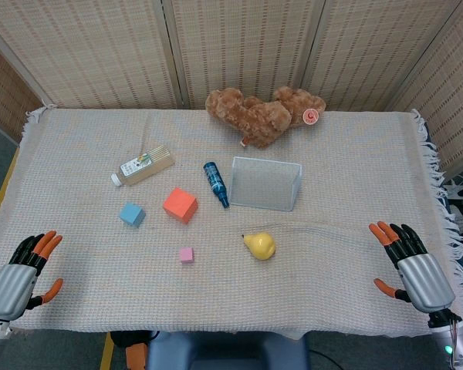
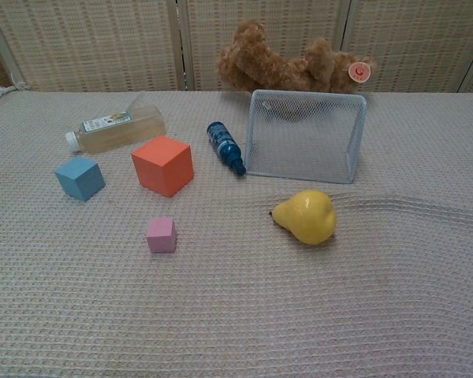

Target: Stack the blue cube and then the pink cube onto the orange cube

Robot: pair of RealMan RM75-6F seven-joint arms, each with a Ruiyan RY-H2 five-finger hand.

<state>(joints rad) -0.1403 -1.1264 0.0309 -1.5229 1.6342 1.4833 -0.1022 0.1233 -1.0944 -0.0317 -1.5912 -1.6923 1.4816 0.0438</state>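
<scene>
The orange cube (image 1: 180, 205) (image 2: 163, 164) sits left of the table's middle. To its left lies the smaller blue cube (image 1: 131, 214) (image 2: 80, 177). The small pink cube (image 1: 187, 255) (image 2: 161, 235) rests nearer the front, a little below the orange one. All three stand apart on the cloth. My left hand (image 1: 23, 271) hovers at the front left edge, fingers apart and holding nothing. At the front right edge my right hand (image 1: 411, 264) is likewise spread and holds nothing. Neither hand shows in the chest view.
A yellow pear (image 1: 260, 246) (image 2: 306, 216) lies right of the pink cube. Behind it stands a wire mesh basket (image 1: 265, 183) (image 2: 305, 146), with a blue bottle (image 1: 215, 183) (image 2: 225, 147) beside it. A clear bottle (image 1: 145, 166) (image 2: 114, 130) and a plush bear (image 1: 262, 114) (image 2: 288, 67) lie further back.
</scene>
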